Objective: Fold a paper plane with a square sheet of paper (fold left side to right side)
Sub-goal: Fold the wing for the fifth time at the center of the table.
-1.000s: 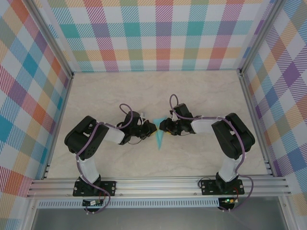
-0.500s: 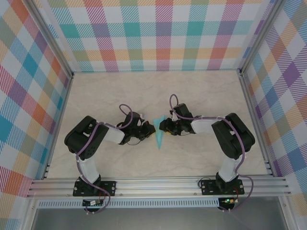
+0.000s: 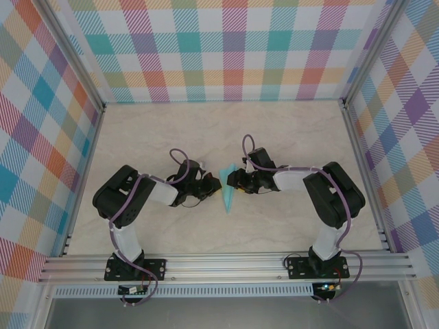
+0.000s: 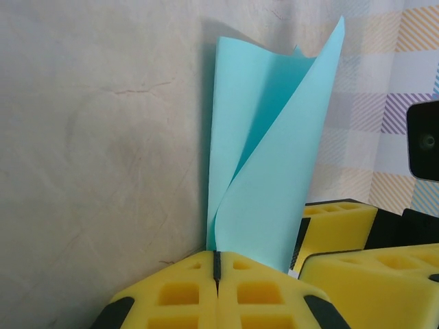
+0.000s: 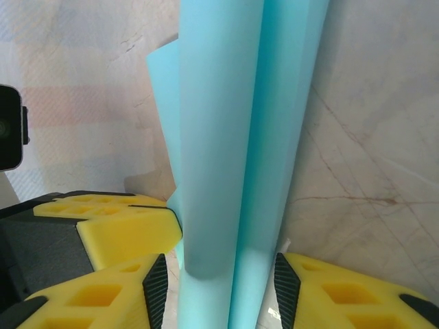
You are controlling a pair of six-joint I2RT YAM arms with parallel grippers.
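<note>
Marble tabletop [image 3: 288, 137]: paper plane [image 3: 228, 197] in closed left end effector [image 4: 216, 259] (wrist view); right end effector [image 5: 219, 277], grip unclear.

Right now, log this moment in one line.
left fingers: shut on paper plane | right fingers: open, straddling it | shape: narrow, partly folded, layers loose

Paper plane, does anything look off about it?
Yes. The paper plane is not creased flat: in the left wrist view its layers curl apart into a loose fold beyond the shut left claw.
</note>
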